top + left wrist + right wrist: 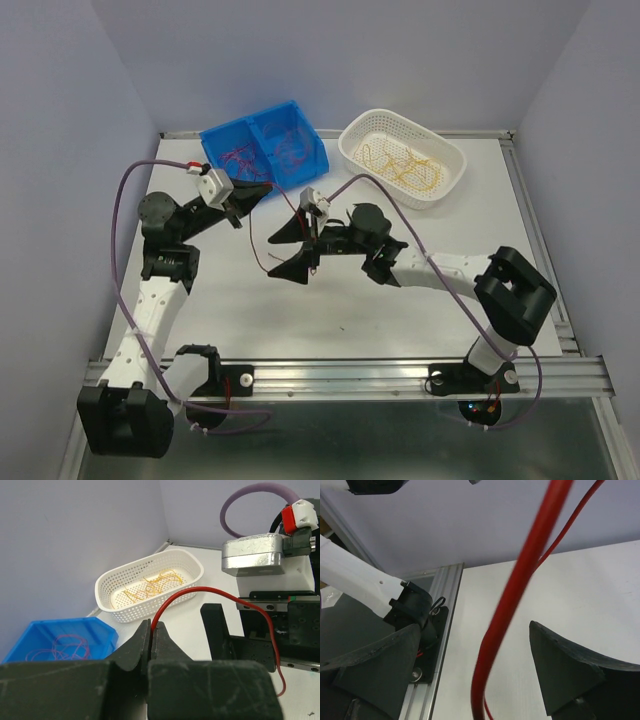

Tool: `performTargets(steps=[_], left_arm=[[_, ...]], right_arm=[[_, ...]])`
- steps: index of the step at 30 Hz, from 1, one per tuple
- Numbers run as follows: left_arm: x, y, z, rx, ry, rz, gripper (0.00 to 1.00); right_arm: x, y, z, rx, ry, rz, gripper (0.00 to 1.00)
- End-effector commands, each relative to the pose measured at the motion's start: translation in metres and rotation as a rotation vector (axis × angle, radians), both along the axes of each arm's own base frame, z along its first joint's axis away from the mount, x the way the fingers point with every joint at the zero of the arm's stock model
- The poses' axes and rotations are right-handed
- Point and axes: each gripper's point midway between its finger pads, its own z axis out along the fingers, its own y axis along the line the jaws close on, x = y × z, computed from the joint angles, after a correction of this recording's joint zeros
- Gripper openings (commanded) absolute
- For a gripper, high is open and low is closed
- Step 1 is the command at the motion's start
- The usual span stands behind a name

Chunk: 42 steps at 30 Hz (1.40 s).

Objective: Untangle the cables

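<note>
My left gripper is shut partway along a dark red cable, beside the blue bin; in the left wrist view its jaws pinch the cable, which arcs right and drops past the right arm. My right gripper is open at the table's middle. The same red cable hangs between its spread fingers without being gripped. More red cables lie in the blue bin. Yellow-orange cables lie in the white basket.
The blue bin and white basket stand side by side at the table's far edge, near the back wall. The right arm's wrist camera block is close to my left gripper. An aluminium rail runs along the near edge.
</note>
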Motion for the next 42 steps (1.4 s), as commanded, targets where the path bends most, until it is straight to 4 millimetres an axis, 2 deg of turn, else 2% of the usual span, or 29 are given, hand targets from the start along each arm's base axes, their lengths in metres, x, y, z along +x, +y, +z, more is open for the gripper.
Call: performTargets(steps=[1, 3, 6, 9, 12, 13, 14, 19, 20, 21, 24, 26, 30, 32, 33, 34, 35, 36, 38, 39, 41, 42], left_arm=[[-0.014, -0.003, 0.023, 0.034, -0.164, 0.001, 0.00], [-0.015, -0.005, 0.022, 0.029, -0.166, 0.008, 0.00], [-0.017, -0.012, 0.028, 0.018, -0.170, -0.001, 0.00], [-0.017, -0.012, 0.032, 0.016, -0.183, 0.021, 0.00], [-0.019, -0.011, 0.034, 0.012, -0.192, 0.034, 0.00], [-0.017, -0.010, 0.034, 0.010, -0.188, 0.046, 0.00], [-0.016, -0.009, 0.036, 0.006, -0.188, 0.059, 0.00], [0.003, 0.008, 0.047, -0.053, -0.151, 0.206, 0.00], [0.006, 0.011, 0.048, -0.062, -0.143, 0.225, 0.00], [0.011, 0.017, 0.050, -0.080, -0.135, 0.271, 0.00], [0.019, 0.030, 0.054, -0.112, -0.128, 0.358, 0.00], [0.025, 0.041, 0.055, -0.134, -0.115, 0.416, 0.00], [0.048, 0.082, 0.051, -0.184, -0.066, 0.570, 0.00], [0.058, 0.094, 0.049, -0.198, -0.042, 0.603, 0.00], [0.071, 0.114, 0.041, -0.219, 0.003, 0.655, 0.00], [0.077, 0.124, 0.037, -0.229, 0.026, 0.673, 0.00], [0.082, 0.129, 0.037, -0.237, 0.038, 0.676, 0.00], [0.092, 0.139, 0.025, -0.247, 0.093, 0.675, 0.00], [0.099, 0.146, 0.021, -0.279, 0.140, 0.653, 0.00], [0.105, 0.163, 0.019, -0.296, 0.142, 0.675, 0.00], [0.105, 0.171, 0.017, -0.315, 0.145, 0.650, 0.00], [0.102, 0.168, 0.016, -0.306, 0.137, 0.608, 0.00]], right_arm=[[-0.004, 0.002, 0.001, -0.018, -0.018, 0.035, 0.95], [-0.003, 0.008, 0.001, -0.024, -0.005, 0.055, 0.95], [0.004, 0.020, -0.016, -0.054, 0.013, 0.044, 0.94], [0.008, 0.027, -0.022, -0.065, 0.017, 0.037, 0.94], [0.011, 0.032, -0.028, -0.079, 0.024, 0.036, 0.90], [0.011, 0.034, -0.026, -0.078, 0.025, 0.040, 0.85], [0.008, 0.034, -0.030, -0.087, 0.028, 0.061, 0.68], [0.006, 0.032, -0.034, -0.100, 0.034, 0.065, 0.20], [0.007, 0.031, -0.038, -0.108, 0.042, 0.048, 0.04], [0.008, 0.029, -0.036, -0.106, 0.044, 0.038, 0.01], [0.009, 0.024, -0.044, -0.122, 0.049, 0.007, 0.01], [0.011, 0.020, -0.041, -0.117, 0.048, -0.027, 0.01], [0.015, 0.008, -0.045, -0.126, 0.051, -0.093, 0.01], [0.015, 0.003, -0.044, -0.127, 0.047, -0.112, 0.01], [0.016, 0.001, -0.038, -0.116, 0.036, -0.128, 0.00], [0.015, -0.003, -0.042, -0.125, 0.040, -0.137, 0.01], [0.016, -0.004, -0.042, -0.124, 0.039, -0.148, 0.00], [0.018, -0.007, -0.037, -0.115, 0.031, -0.166, 0.01], [0.020, -0.010, -0.038, -0.118, 0.034, -0.192, 0.01], [0.021, -0.011, -0.040, -0.123, 0.037, -0.201, 0.00], [0.025, -0.011, -0.044, -0.135, 0.045, -0.226, 0.01], [0.029, -0.011, -0.048, -0.147, 0.053, -0.244, 0.01]])
